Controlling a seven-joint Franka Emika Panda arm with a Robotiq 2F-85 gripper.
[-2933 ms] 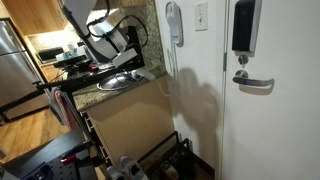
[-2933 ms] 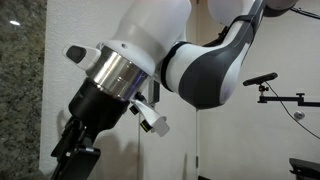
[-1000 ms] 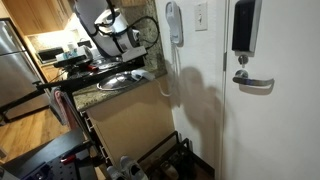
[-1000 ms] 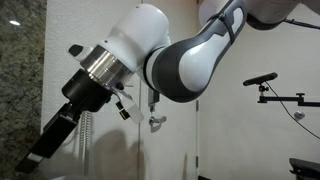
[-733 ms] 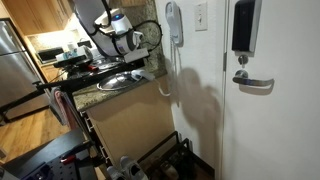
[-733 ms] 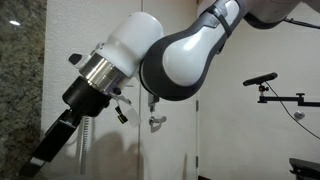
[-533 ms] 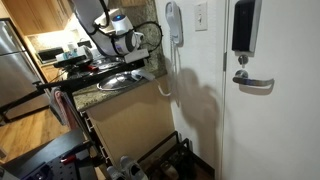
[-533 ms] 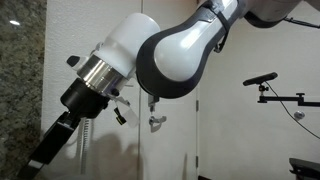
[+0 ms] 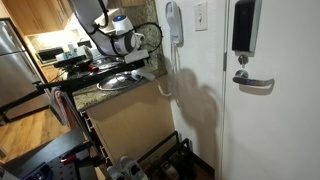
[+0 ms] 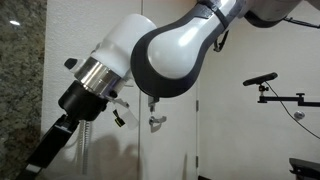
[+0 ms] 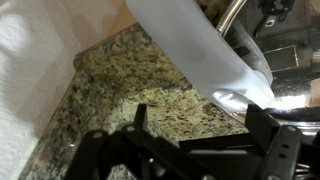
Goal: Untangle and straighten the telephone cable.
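- The gripper is spread, with its two dark fingers well apart and nothing between them. I judge it is held wide so the thin cable can slip in.
- Below it is the granite counter, close to the wall. The gripper hangs tilted down over the counter's end, probably because the arm has to come at the handset lying on the counter.
- The round metal lid lies just behind the arm and has no part in the job.
- The cable hangs from the phone's base on the wall and drops past the counter's edge. It is near the gripper but untouched.
- The cable hangs slack and bends low down, so the task looks barely begun. A low hold would let a pull draw it straight.
- The door stands further along the wall, well apart from the cable.
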